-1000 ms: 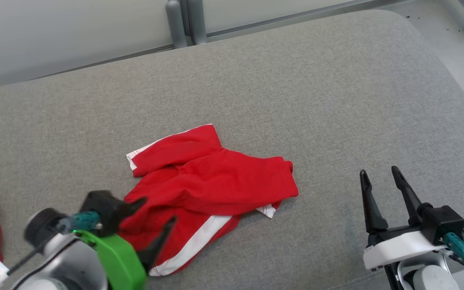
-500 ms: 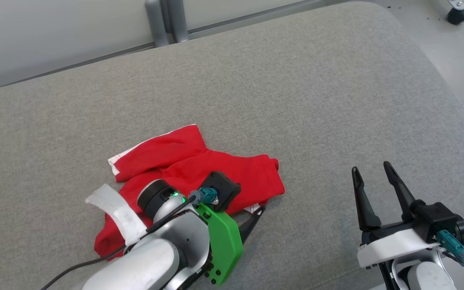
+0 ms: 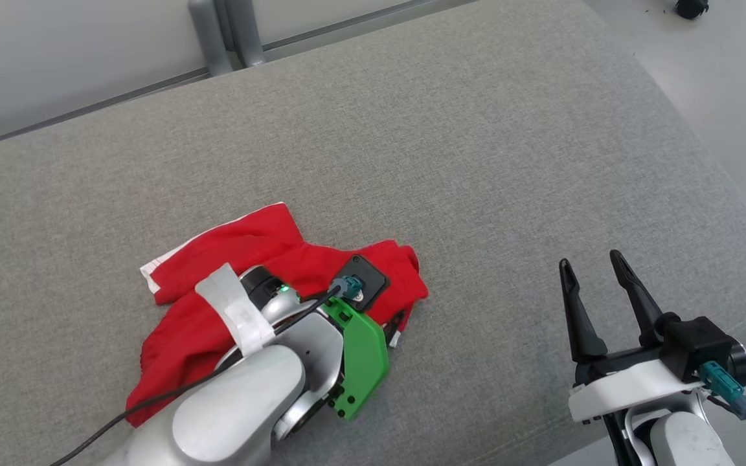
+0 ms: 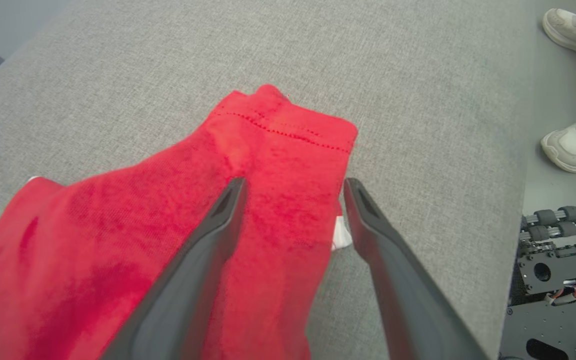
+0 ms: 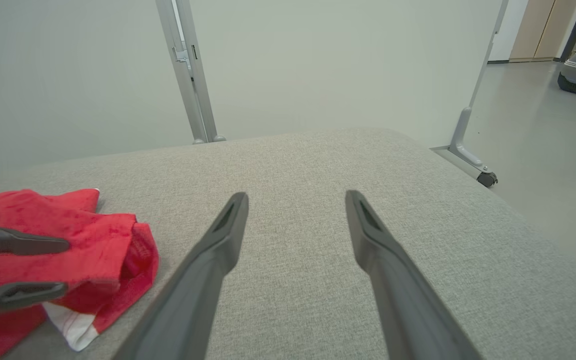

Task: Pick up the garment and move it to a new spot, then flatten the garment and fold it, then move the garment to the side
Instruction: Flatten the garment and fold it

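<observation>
Two grippers, jaws of each apart: left gripper poised over hem of red garment, lying at 8 o'clock on grey cushion; right gripper hovers at 4 o'clock.

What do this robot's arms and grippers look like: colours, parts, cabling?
The left gripper and right gripper each have two long, tapering dark fingers. The left arm is silver, with a green bracket, white tape and a black cable to a teal plug. The right wrist has a white mount and its own teal connector.
</observation>
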Controlling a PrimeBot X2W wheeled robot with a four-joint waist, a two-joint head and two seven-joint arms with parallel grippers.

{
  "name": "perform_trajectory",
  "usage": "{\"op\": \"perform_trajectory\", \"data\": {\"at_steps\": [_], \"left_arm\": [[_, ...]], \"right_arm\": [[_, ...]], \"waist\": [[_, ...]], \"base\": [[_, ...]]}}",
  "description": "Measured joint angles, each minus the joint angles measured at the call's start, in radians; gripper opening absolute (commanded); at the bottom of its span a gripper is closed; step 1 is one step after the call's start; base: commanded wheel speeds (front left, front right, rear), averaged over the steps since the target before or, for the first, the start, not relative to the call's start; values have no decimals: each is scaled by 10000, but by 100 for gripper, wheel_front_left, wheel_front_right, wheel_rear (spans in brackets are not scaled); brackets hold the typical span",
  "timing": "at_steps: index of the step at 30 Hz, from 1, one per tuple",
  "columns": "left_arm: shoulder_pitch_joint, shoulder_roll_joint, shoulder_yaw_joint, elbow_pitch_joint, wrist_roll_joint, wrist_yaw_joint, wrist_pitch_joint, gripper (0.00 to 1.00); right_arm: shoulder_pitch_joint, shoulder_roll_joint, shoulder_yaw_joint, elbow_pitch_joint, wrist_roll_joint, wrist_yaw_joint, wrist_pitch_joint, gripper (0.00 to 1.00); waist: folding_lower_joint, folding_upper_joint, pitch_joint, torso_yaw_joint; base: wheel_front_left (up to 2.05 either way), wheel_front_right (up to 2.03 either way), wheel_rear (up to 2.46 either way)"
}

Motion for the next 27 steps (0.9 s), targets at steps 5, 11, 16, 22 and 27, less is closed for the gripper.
{"op": "perform_trajectory", "data": {"at_steps": [5, 11, 16, 22, 27], "left_arm": [[-137, -222, 92, 989, -107, -123, -259, 0], [-147, -560, 497, 1277, -861, -458, -477, 0], [-144, -899, 1137, 614, -1983, -800, -408, 0], [-96, -1285, 2418, 274, -4619, -1012, 738, 0], [33, -1697, 4169, 663, -7524, -677, 1797, 0]], "right_arm": [[-101, 0, 84, 10, 102, 0, 0, 100], [-70, 0, 38, 31, 144, 0, 0, 100], [5, -2, -29, 36, 146, 0, 0, 100], [-93, -2, 86, 40, 144, 0, 0, 100], [-246, -2, 303, 48, 144, 0, 0, 100]], "waist": [[0, 0, 15, -157], [0, 0, -22, -265], [0, 0, -46, -205], [0, 0, 23, -167], [0, 0, 160, -291]], "base": [[0, 0, 0], [0, 0, 0], [0, 0, 0], [0, 0, 0], [0, 0, 0]]}}
